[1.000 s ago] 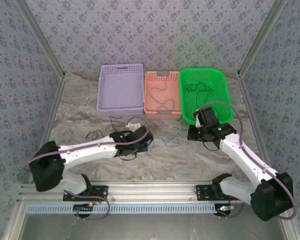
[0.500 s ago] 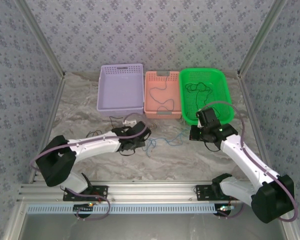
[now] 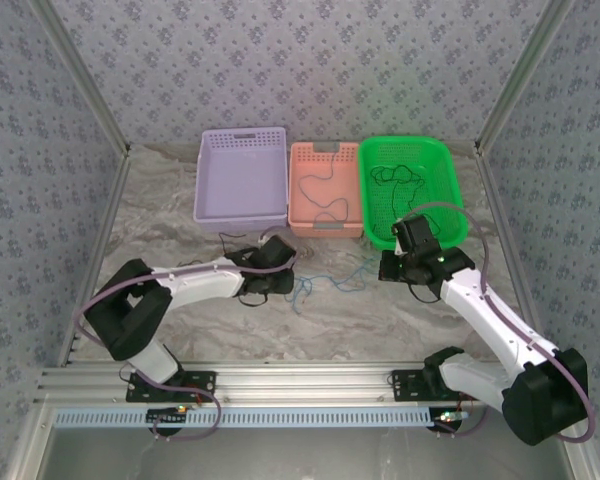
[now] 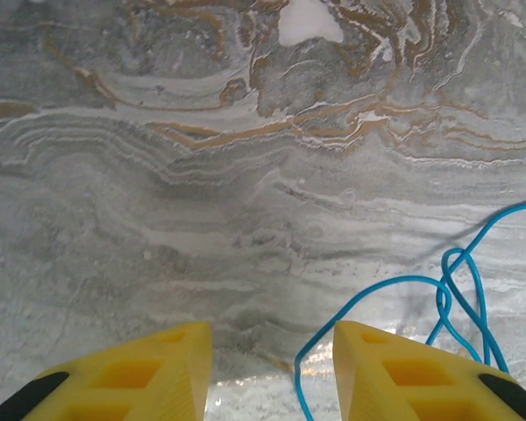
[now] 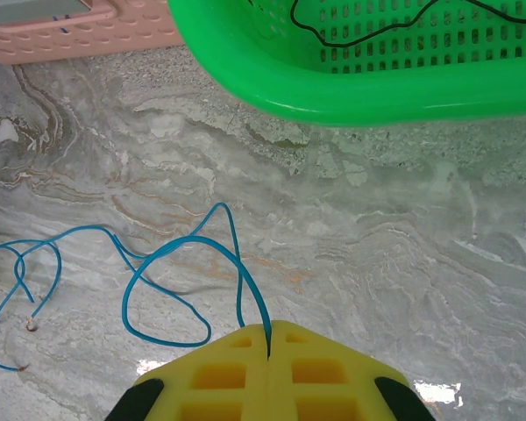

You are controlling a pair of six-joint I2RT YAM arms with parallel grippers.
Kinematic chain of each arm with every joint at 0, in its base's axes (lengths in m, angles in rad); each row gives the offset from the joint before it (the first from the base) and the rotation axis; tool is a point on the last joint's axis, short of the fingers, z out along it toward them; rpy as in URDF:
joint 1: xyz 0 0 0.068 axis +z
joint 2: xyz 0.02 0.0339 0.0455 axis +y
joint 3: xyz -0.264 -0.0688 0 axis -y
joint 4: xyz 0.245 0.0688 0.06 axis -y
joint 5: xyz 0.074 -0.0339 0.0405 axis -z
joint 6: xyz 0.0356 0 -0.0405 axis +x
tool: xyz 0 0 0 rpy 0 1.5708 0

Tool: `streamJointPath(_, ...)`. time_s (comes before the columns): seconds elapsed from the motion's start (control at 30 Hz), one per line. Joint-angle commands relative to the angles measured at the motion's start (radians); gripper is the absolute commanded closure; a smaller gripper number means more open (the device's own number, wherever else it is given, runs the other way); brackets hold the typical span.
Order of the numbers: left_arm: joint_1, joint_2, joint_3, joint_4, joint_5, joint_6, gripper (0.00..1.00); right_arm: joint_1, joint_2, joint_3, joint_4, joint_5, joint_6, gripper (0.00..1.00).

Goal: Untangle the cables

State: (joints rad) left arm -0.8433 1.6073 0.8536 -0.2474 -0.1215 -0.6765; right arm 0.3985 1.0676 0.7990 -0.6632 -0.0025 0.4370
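My left end effector (image 4: 272, 368), fingers apart, has come down towards the blue cable (image 5: 171, 254) on the counter (image 4: 245, 175), while my right end effector (image 5: 269, 338) stays clamped on its far end, so I judge it ready to be pulled straight.

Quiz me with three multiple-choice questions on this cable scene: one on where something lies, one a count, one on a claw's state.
1. Where does the blue cable lie? A inside a basket; B on the marble table; C draped over an arm.
2. How many baskets stand at the back? A two; B four; C three.
3. How is the right claw? A shut on the blue cable; B wide open; C gripping a basket.
Answers: 1 B, its loops rest on bare marble. 2 C, a purple basket, a pink basket and a green basket stand in a row. 3 A, the cable enters its closed fingers.
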Motion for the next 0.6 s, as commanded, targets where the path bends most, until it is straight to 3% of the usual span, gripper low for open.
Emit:
streamJointPath(0.0, 0.009, 0.032, 0.004, 0.045, 0.052, 0.070, 0.59, 0.007, 0.001, 0.023, -0.018, 0.016, 0.009, 1.00)
streamJointPath(0.23, 0.007, 0.099, 0.019, 0.082, 0.078, 0.074, 0.64, 0.002, 0.003, 0.020, -0.014, 0.015, 0.009, 1.00)
streamJointPath(0.57, -0.011, 0.075, -0.041, 0.199, 0.123, 0.044, 0.68, -0.002, 0.011, 0.013, -0.003, 0.009, 0.011, 1.00)
